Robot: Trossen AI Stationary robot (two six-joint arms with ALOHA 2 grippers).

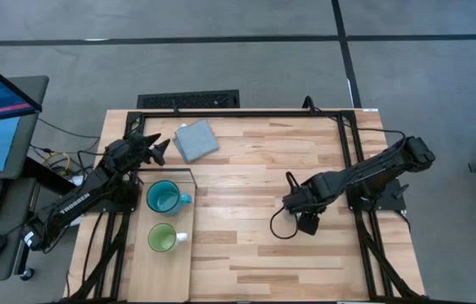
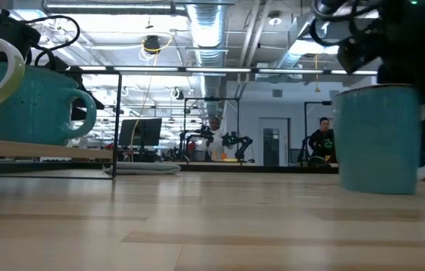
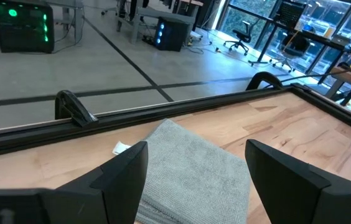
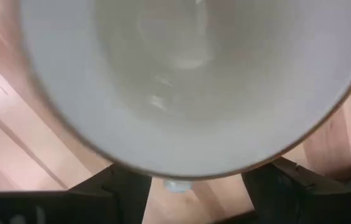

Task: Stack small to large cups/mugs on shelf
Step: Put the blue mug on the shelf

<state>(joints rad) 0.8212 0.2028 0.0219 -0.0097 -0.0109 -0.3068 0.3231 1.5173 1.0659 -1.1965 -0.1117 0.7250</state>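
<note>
Spread across the high view: a striped plank table (image 1: 255, 186) on grey floor (image 1: 221, 51), with the pale shelf (image 1: 158, 270) at its left front carrying the teal mug (image 1: 164, 198) and, nearer the front, the green mug (image 1: 161, 238). Behind the table in the low view, a long hall with ceiling ducts and a seated person (image 2: 323, 135). Hidden from above under the right gripper (image 4: 194, 180), mid-table: a second teal mug, white inside (image 4: 175, 81), rim between widely parted fingers, contact unclear; beside the grey pad (image 1: 196, 139), the left gripper (image 3: 194, 155), fingers apart, holding nothing.
</note>
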